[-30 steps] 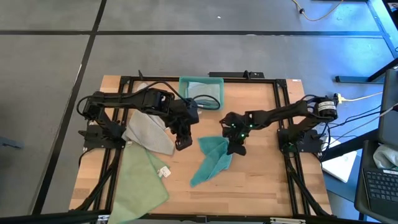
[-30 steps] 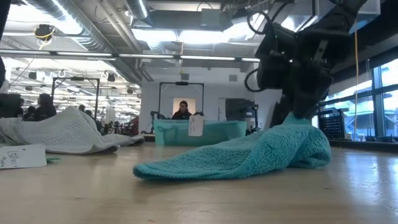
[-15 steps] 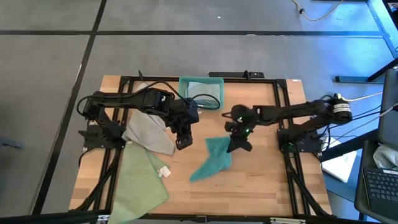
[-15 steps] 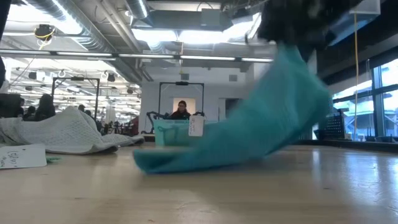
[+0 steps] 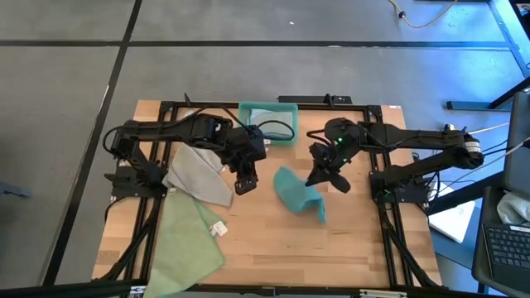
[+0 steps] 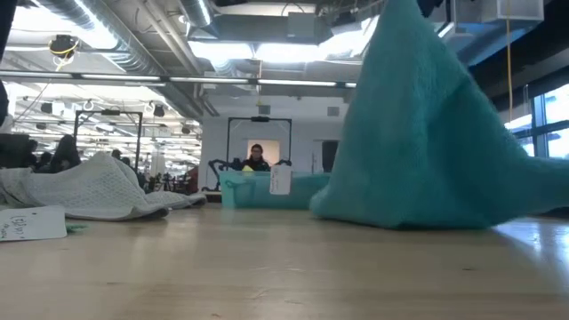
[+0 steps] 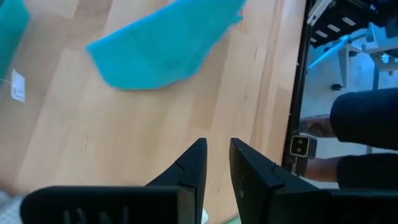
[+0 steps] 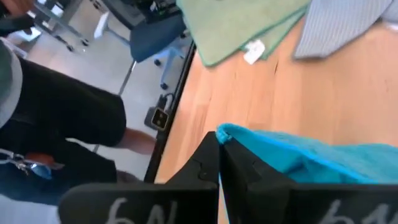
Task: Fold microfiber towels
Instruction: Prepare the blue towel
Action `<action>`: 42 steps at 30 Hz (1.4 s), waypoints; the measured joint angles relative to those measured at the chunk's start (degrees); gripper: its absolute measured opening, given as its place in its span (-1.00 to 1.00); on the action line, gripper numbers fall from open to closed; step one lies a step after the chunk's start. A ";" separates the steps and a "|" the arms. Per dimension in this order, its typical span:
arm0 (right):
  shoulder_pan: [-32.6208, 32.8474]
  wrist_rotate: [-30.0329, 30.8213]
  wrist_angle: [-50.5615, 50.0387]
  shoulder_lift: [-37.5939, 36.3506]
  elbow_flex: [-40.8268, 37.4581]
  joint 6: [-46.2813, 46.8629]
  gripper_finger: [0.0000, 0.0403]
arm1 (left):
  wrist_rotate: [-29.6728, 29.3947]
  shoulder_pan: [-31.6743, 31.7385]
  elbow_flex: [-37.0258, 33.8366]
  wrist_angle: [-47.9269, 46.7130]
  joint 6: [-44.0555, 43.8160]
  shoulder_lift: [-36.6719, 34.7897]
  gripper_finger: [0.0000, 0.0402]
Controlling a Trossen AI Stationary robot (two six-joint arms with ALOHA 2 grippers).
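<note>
Up goes the teal towel [image 5: 298,194], swung toward 3 o'clock, right pincer [image 5: 318,176] clamped on its corner; left pincer [image 5: 241,185] slightly open, waiting — spreading begins.

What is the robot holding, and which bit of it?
The right tool is pinching the teal towel by its top edge, lifting it so the bottom trails on the table. The left tool holds nothing.
</note>
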 joint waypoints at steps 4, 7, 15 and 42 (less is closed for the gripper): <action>0.00 -1.52 1.41 0.01 0.82 2.56 -0.99 | 0.00 1.04 0.02 2.83 1.28 0.00 -0.70; 0.00 -1.76 2.03 0.02 3.26 2.72 -0.99 | -0.09 1.52 0.00 11.33 5.67 0.00 -0.70; 0.00 -1.19 2.01 0.01 4.98 2.84 -0.97 | 4.88 5.49 0.21 38.42 13.46 1.54 -0.59; -0.12 -0.22 4.53 -4.50 12.30 10.68 -0.98 | 38.02 11.98 -0.02 55.14 -1.30 12.98 -0.50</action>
